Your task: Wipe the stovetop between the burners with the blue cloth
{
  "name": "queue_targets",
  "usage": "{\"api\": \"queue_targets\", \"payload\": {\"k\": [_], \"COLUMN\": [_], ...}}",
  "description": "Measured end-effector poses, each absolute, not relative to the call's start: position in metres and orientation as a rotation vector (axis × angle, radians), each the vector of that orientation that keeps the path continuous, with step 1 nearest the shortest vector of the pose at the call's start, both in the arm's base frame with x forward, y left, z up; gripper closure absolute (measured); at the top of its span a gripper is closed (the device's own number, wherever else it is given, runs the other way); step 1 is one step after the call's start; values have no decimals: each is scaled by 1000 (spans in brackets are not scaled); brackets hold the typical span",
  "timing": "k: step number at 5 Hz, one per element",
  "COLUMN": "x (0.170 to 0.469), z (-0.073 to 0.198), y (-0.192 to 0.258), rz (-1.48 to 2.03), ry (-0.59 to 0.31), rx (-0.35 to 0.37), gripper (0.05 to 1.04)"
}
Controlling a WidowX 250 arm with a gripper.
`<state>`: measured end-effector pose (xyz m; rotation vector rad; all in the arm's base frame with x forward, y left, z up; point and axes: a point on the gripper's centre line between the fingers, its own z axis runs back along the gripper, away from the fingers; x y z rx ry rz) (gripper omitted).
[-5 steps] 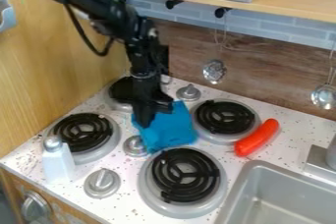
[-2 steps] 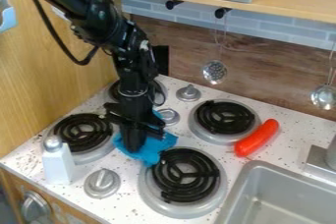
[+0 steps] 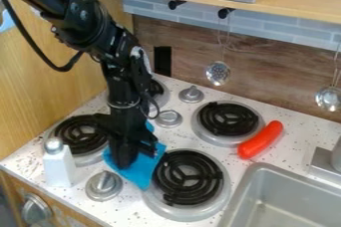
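The black gripper (image 3: 126, 162) hangs down over the stove top, between the front-left burner (image 3: 81, 135) and the front-right burner (image 3: 188, 177). Beneath and around its tips a blue cloth (image 3: 141, 167) lies on the speckled white surface, and its right edge meets the front-right burner's rim. The gripper's tips are pressed to the cloth; whether they pinch it I cannot tell.
A white bottle (image 3: 59, 164) with a silver cap stands left of the gripper, near a silver knob (image 3: 104, 185). Toward the right lie a red sausage-shaped object (image 3: 260, 140) and a grey sink (image 3: 287, 202). Ladles (image 3: 218, 73) hang along the back wall.
The gripper has come toward the front and left, and the blue cloth has shifted the same way with it, uncovering the middle knob. The red object and bottle stayed put.
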<state>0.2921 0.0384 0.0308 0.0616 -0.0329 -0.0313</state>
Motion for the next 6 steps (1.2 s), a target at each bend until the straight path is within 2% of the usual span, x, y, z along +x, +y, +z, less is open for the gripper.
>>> {"api": "queue_targets", "payload": {"k": [3,4,6], "x": [221,233,325], "z": [31,31,12], "y": [17,17,32], "rz": [-159,-149,4], "ry": [85,49,8], "rx": [63,67,75], "gripper": [1006,1006,1006]}}
